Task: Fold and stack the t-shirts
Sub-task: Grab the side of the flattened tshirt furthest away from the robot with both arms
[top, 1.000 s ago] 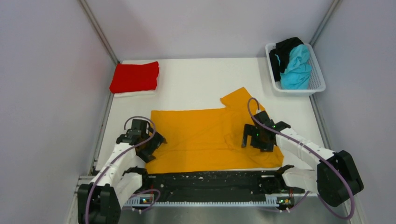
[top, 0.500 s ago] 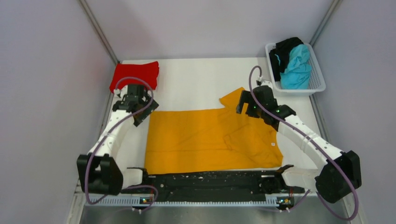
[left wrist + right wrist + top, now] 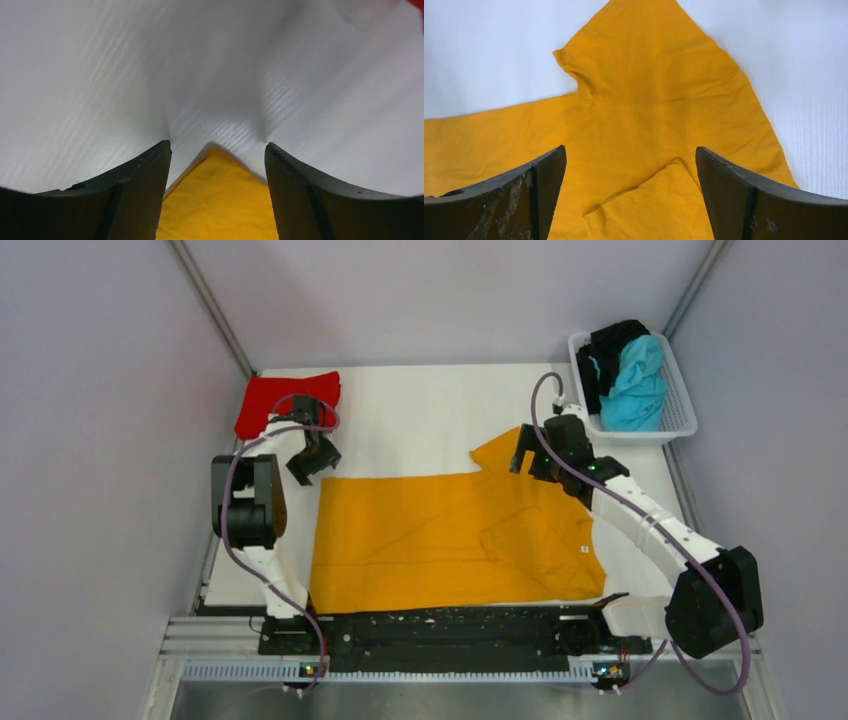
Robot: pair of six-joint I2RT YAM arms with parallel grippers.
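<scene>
Table (image 3: 420, 405), white, carries the whole scene. Orange-yellow t-shirt (image 3: 440, 540) lies folded in half lengthwise on the near half of the table, between the two arms, its long edge along the near side. One sleeve (image 3: 505, 455) points toward the far side. White slotted basket (image 3: 684, 405) stands at the far right corner and holds a crumpled turquoise t-shirt (image 3: 635, 380) with a black t-shirt (image 3: 612, 343) behind and beside it. Red t-shirt (image 3: 268, 402) lies folded at the far left corner, well apart from the basket. Right gripper (image 3: 533, 454) hangs over the sleeve with fingers spread wide and only cloth beneath the gap. Left gripper (image 3: 318, 460) sits at the far left corner of the orange-yellow t-shirt, near the red one. Its fingers (image 3: 135, 175) stand apart, with the cloth corner between them unclamped.
</scene>
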